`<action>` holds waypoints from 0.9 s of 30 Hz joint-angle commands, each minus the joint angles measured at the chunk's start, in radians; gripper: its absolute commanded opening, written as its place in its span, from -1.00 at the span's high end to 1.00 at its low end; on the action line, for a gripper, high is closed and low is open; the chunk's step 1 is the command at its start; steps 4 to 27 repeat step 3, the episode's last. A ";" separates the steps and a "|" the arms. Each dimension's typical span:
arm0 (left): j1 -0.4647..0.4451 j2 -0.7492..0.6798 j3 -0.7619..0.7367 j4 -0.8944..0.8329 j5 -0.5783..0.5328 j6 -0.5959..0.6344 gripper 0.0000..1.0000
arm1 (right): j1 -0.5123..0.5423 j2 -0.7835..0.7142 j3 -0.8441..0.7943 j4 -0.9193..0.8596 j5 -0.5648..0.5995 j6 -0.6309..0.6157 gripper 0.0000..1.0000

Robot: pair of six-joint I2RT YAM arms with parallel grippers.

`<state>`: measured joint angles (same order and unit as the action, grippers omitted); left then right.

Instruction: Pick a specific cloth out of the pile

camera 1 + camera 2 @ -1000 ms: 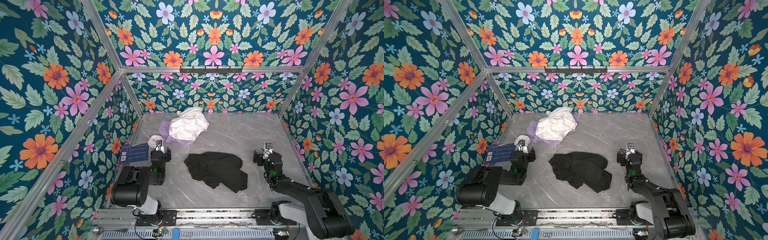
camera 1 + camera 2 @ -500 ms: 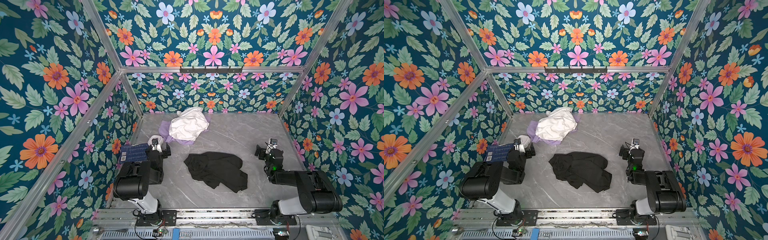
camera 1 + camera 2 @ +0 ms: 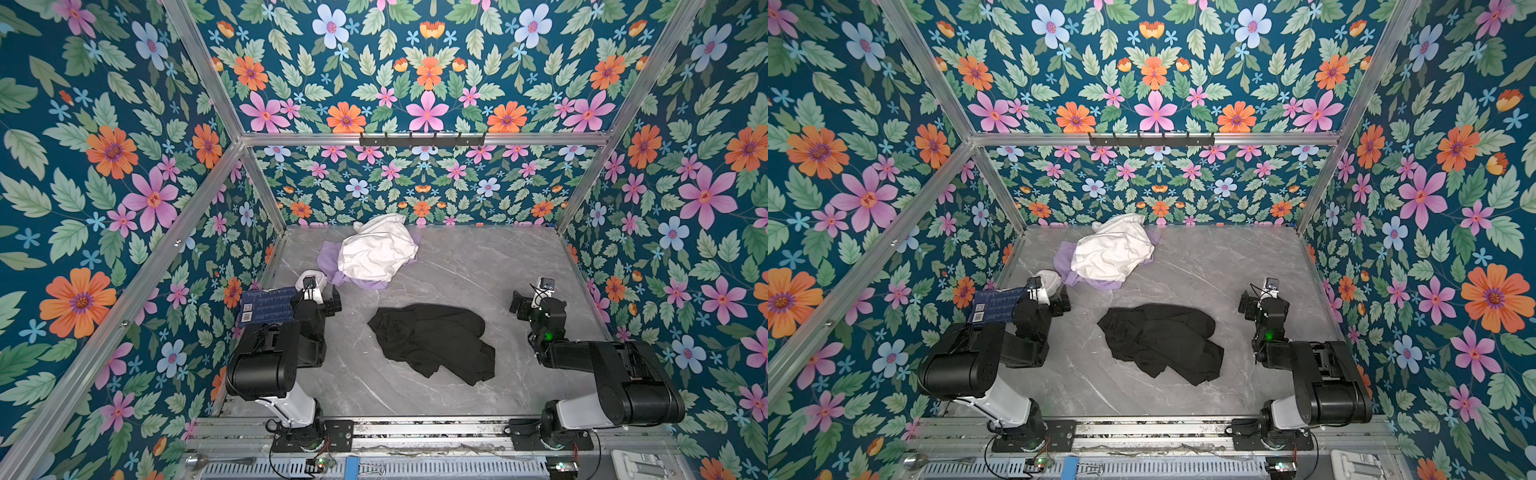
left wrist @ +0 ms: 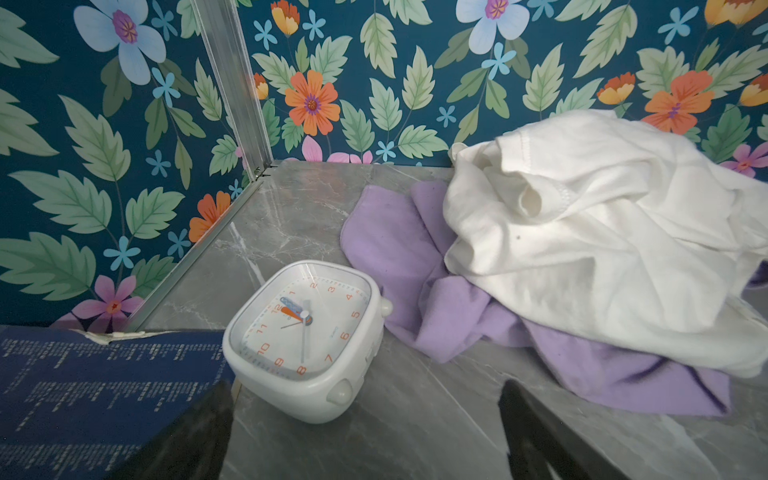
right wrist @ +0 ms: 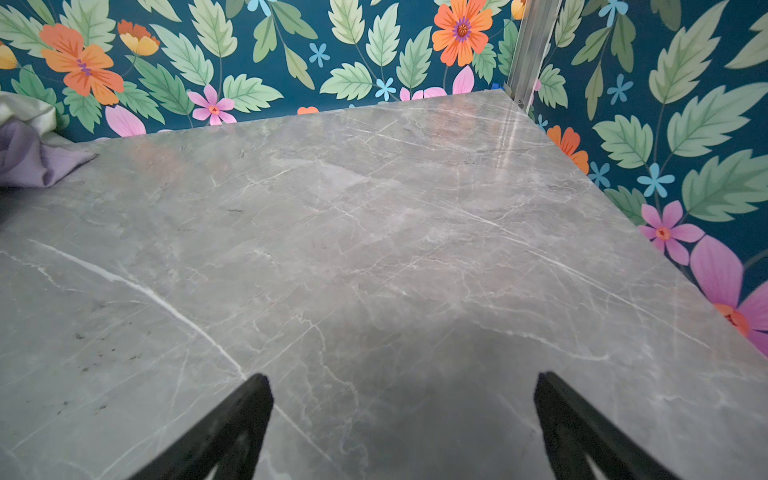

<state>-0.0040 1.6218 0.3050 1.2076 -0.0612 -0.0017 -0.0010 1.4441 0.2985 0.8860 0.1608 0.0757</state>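
Observation:
The black cloth (image 3: 432, 343) (image 3: 1163, 340) lies crumpled by itself on the grey marble table (image 3: 478, 266), in the middle between the two arms. The pile (image 3: 376, 253) (image 3: 1113, 251) sits at the back left, a white garment (image 4: 602, 232) on top of a lavender one (image 4: 415, 266). A corner of the lavender garment (image 5: 29, 158) shows in the right wrist view. My left gripper (image 3: 330, 303) (image 3: 1061, 305) (image 4: 365, 399) is open and empty, just short of the pile. My right gripper (image 3: 519, 303) (image 3: 1246, 307) (image 5: 402, 380) is open over bare table at the right.
A white alarm clock (image 4: 307, 336) (image 3: 309, 279) lies tilted right in front of the left gripper. A dark blue printed booklet (image 4: 83, 395) (image 3: 268, 305) rests beside it against the left wall. Flowered walls close in three sides, and a hook rail (image 3: 422, 139) hangs on the back wall.
Both grippers have hardly moved. The black cloth and the pile lie where they were.

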 commanded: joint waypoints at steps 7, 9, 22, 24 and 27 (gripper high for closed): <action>0.000 -0.003 -0.010 0.032 0.001 -0.006 -1.00 | 0.001 -0.004 0.004 0.015 0.009 0.009 -0.99; 0.000 -0.003 -0.010 0.032 0.001 -0.006 -1.00 | 0.001 -0.004 0.004 0.015 0.009 0.009 -0.99; 0.000 -0.003 -0.010 0.032 0.001 -0.006 -1.00 | 0.001 -0.004 0.004 0.015 0.009 0.009 -0.99; 0.000 -0.003 -0.010 0.032 0.001 -0.006 -1.00 | 0.001 -0.004 0.004 0.015 0.009 0.009 -0.99; 0.000 -0.003 -0.010 0.032 0.001 -0.006 -1.00 | 0.001 -0.004 0.004 0.015 0.009 0.009 -0.99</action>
